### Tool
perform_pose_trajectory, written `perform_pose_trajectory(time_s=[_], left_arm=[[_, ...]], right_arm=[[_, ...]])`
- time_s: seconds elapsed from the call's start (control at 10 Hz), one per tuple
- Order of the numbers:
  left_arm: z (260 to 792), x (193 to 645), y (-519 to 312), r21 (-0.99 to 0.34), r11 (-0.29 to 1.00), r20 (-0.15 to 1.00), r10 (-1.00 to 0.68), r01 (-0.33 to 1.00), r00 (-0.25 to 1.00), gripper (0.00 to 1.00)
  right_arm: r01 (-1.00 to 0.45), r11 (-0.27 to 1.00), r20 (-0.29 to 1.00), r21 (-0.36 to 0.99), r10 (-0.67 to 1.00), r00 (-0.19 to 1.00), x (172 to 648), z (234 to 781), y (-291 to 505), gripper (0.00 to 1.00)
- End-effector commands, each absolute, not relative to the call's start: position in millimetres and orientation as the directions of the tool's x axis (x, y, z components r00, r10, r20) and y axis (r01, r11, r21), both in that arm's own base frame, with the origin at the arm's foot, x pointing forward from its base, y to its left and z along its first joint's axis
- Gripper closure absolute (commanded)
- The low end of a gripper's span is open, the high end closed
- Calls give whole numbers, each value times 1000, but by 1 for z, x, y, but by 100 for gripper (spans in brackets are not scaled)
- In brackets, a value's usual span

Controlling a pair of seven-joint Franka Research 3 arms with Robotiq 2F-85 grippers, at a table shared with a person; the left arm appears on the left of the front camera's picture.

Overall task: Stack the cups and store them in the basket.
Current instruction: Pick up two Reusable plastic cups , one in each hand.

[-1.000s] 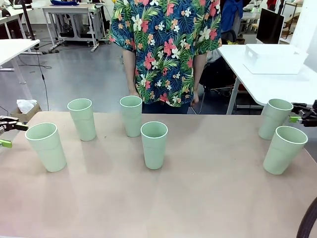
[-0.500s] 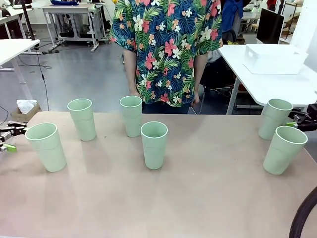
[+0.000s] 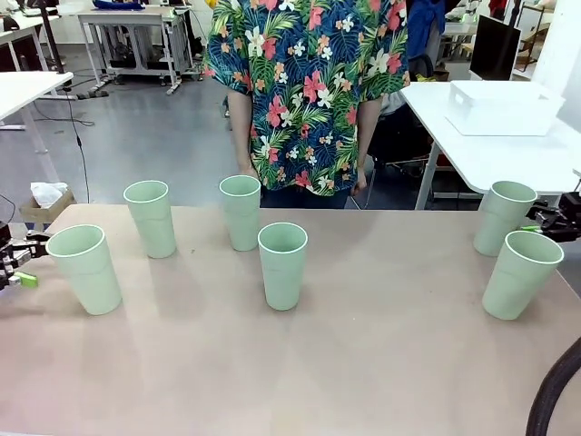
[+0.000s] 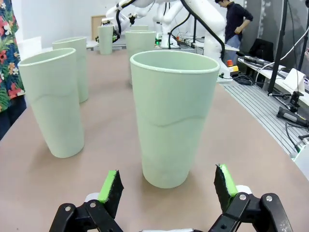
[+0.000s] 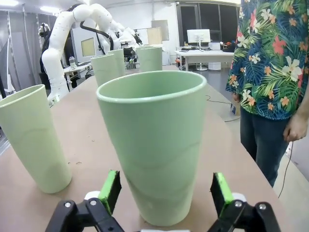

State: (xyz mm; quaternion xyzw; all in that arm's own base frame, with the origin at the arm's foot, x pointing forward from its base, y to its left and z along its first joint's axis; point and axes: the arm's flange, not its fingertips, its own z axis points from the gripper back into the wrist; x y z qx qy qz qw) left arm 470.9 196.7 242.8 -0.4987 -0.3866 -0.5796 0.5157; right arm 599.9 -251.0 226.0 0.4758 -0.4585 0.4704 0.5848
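Six pale green cups stand upright on the brown table. My left gripper is at the left edge, open, beside the leftmost cup. In the left wrist view that cup stands just beyond the green fingertips, untouched. My right gripper is open next to the far right cup; that cup rises just ahead of my spread pads. The white basket rests on a separate white table at the back right.
Three more cups stand left of the middle, and one near the right front. A person in a flowered shirt stands at the far edge, hands down.
My left gripper has dropped lower and edged toward the leftmost cup. My right gripper has shifted slightly toward the far right cup. No cup has moved.
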Motion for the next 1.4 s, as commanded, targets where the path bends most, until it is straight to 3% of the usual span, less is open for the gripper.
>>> perform_pose_trajectory(time_s=[0.0,1.0,1.3], left_arm=[[246,471,199,-3,-220,988,-153,976,-31,0],[225,471,170,33,-291,994,-88,956,-61,0],[218,471,150,45,-261,994,-83,964,-69,0]], right_arm=[[-988,102,983,115,130,128,601,227,-252,0],[-987,105,988,122,78,130,592,230,-245,0],[-985,114,987,130,74,139,591,229,-242,0]])
